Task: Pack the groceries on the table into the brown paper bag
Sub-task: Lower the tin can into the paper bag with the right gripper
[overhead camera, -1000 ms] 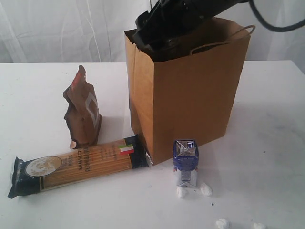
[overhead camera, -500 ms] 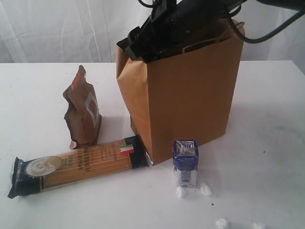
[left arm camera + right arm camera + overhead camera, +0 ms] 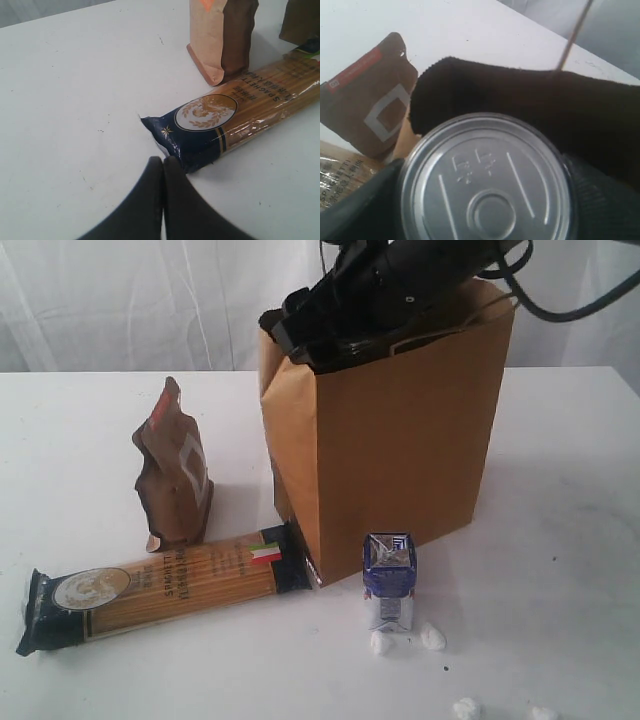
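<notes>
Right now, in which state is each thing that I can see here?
brown paper bag: upright, top open.
spaghetti packet: lying flat on the table.
brown pouch: standing upright.
small blue carton: standing upright.
silver can: gripped by the right end effector at the bag's rim.
left end effector: shut, empty.

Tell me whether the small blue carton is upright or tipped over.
Upright: the small blue carton stands on its base on the table, with its folded top facing up.
</notes>
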You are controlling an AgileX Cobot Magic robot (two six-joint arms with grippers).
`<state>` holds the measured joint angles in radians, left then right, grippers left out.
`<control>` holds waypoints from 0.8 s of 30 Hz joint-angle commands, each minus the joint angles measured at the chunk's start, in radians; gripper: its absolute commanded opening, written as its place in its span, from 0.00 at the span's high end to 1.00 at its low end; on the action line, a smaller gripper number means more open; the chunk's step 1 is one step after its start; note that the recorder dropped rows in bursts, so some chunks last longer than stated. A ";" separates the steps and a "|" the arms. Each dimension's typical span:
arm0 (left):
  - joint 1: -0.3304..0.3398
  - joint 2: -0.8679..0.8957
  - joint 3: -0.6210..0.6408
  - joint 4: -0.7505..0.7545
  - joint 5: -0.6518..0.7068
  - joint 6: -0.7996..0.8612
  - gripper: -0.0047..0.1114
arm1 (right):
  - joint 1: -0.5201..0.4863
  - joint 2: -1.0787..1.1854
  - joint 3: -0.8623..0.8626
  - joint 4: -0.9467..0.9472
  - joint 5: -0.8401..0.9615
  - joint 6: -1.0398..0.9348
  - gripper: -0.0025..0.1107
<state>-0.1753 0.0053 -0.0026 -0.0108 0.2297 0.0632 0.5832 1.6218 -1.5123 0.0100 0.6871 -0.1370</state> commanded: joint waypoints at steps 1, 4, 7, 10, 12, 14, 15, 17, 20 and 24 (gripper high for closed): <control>0.004 -0.005 0.003 -0.002 0.003 -0.002 0.96 | -0.024 -0.026 0.002 -0.002 0.004 0.010 0.98; 0.004 -0.005 0.003 -0.002 0.003 -0.002 0.96 | -0.024 -0.031 0.002 -0.002 0.003 0.010 0.98; 0.004 -0.005 0.003 -0.002 0.003 -0.002 0.96 | -0.024 -0.047 0.002 -0.002 -0.003 0.005 0.98; 0.004 -0.005 0.003 -0.002 0.003 -0.002 0.96 | -0.026 -0.063 0.002 -0.002 -0.013 0.005 0.98; 0.004 -0.005 0.003 -0.002 0.003 -0.002 0.96 | -0.026 -0.080 0.002 -0.002 -0.027 0.004 0.98; 0.004 -0.005 0.003 -0.002 0.003 -0.002 0.96 | -0.026 -0.093 0.002 -0.002 -0.032 0.002 0.98; 0.004 -0.005 0.003 -0.002 0.003 -0.002 0.96 | -0.026 -0.097 0.002 -0.002 -0.032 0.002 0.98; 0.004 -0.005 0.003 -0.002 0.003 -0.002 0.96 | -0.029 -0.096 0.002 -0.002 -0.028 0.002 0.98; 0.004 -0.005 0.003 -0.002 0.003 -0.002 0.96 | -0.029 -0.087 0.002 -0.002 -0.038 0.002 0.98; 0.004 -0.005 0.003 -0.002 0.003 -0.002 0.96 | -0.029 -0.060 0.002 -0.002 -0.042 0.002 0.98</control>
<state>-0.1753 0.0053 -0.0026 -0.0108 0.2297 0.0632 0.5632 1.5555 -1.5104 0.0137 0.6909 -0.1305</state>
